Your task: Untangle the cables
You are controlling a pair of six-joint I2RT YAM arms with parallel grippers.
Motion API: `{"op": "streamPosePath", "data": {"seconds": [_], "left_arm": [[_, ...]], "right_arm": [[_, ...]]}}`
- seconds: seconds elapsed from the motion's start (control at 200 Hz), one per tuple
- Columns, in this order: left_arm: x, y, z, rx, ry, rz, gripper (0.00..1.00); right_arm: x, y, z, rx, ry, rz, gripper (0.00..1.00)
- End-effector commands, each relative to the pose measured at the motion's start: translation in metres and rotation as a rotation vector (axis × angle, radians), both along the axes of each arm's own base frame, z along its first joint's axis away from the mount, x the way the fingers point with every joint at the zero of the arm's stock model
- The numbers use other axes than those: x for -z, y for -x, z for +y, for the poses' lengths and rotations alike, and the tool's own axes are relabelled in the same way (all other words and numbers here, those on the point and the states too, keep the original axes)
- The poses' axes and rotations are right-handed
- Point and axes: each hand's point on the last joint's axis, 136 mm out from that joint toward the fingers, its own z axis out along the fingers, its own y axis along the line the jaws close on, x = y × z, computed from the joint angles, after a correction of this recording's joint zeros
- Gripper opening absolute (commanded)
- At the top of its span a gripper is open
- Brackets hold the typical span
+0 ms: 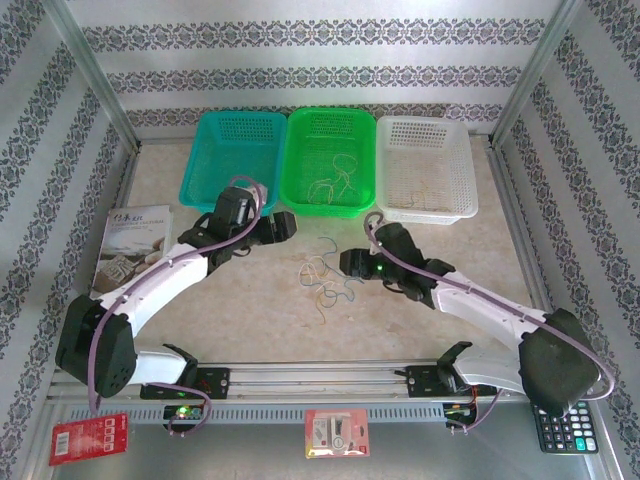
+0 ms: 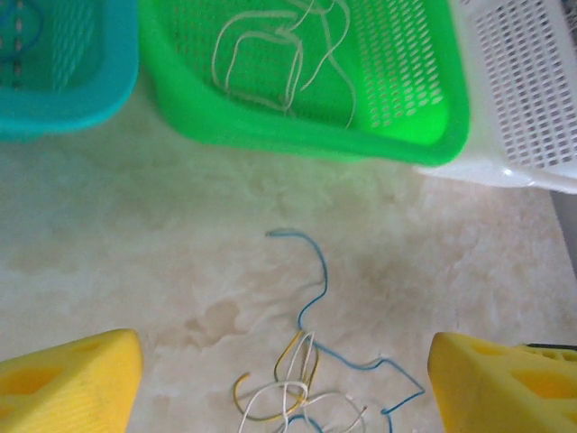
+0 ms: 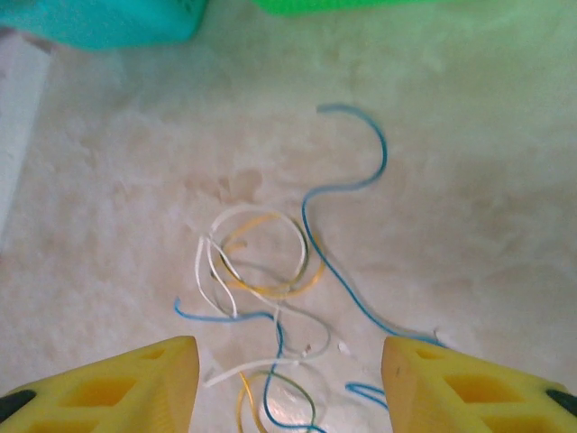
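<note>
The pale marbled desk (image 1: 250, 310) carries three baskets along its far edge: a teal basket (image 1: 215, 205), a green basket (image 1: 325, 211) and a white basket (image 1: 430, 215), side by side. The left tool (image 2: 284, 347) hangs over the bare desk just before the green basket, its yellow fingers (image 2: 81, 379) set wide apart, gripping nothing. The right tool (image 3: 288, 347) is likewise spread and empty. Between the two, on the desk, lie the cables (image 3: 270, 271): blue, white and yellow strands looped over one another. A whitish cable (image 2: 261, 68) lies coiled inside the green basket.
</note>
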Motion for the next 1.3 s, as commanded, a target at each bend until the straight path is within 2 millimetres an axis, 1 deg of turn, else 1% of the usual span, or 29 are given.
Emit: {"op": "streamPosePath", "data": {"seconds": [0.0, 0.155, 0.28, 0.375, 0.48, 0.63, 0.704, 0.749, 0.804, 0.899, 0.989, 1.084, 1.219, 1.294], "left_arm": [[-0.009, 0.001, -0.005, -0.029, 0.048, -0.028, 0.83], [0.003, 0.005, -0.009, -0.028, 0.057, 0.000, 0.83], [0.006, 0.006, -0.013, -0.019, 0.062, 0.011, 0.83], [0.005, 0.004, -0.015, -0.015, 0.065, 0.008, 0.83], [0.005, 0.003, -0.018, -0.010, 0.063, 0.008, 0.83], [0.010, 0.000, -0.022, 0.002, 0.050, 0.018, 0.83], [0.014, -0.001, -0.023, 0.002, 0.036, 0.021, 0.83], [0.016, -0.002, -0.023, 0.000, 0.031, 0.026, 0.83], [0.019, -0.002, -0.023, 0.000, 0.025, 0.029, 0.83], [0.021, -0.002, -0.021, -0.006, 0.016, 0.030, 0.83], [0.021, -0.001, -0.017, -0.019, 0.003, 0.025, 0.83], [0.020, 0.000, -0.012, -0.036, -0.011, 0.017, 0.83], [0.016, 0.001, -0.007, -0.052, -0.019, 0.001, 0.83], [0.014, 0.001, -0.006, -0.056, -0.022, -0.007, 0.83]], "right_arm": [[0.020, 0.009, -0.006, 0.019, 0.070, 0.013, 0.56], [0.038, 0.027, -0.007, -0.008, 0.121, 0.044, 0.56], [0.051, 0.037, -0.011, -0.016, 0.155, 0.082, 0.56], [0.057, 0.039, -0.018, 0.013, 0.174, 0.089, 0.56], [0.056, 0.035, -0.024, 0.038, 0.180, 0.084, 0.57], [0.044, 0.019, -0.025, 0.056, 0.165, 0.051, 0.57], [0.033, 0.005, -0.024, 0.057, 0.160, 0.015, 0.57], [0.030, -0.004, -0.024, 0.065, 0.165, 0.002, 0.56], [0.024, -0.016, -0.020, 0.067, 0.154, -0.008, 0.55], [0.020, -0.034, -0.010, 0.069, 0.148, -0.011, 0.53], [0.021, -0.047, 0.001, 0.089, 0.135, 0.013, 0.50], [0.027, -0.058, 0.008, 0.164, 0.130, 0.044, 0.45], [0.040, -0.070, 0.012, 0.287, 0.107, 0.088, 0.44], [0.046, -0.073, 0.015, 0.331, 0.099, 0.104, 0.44]]}}
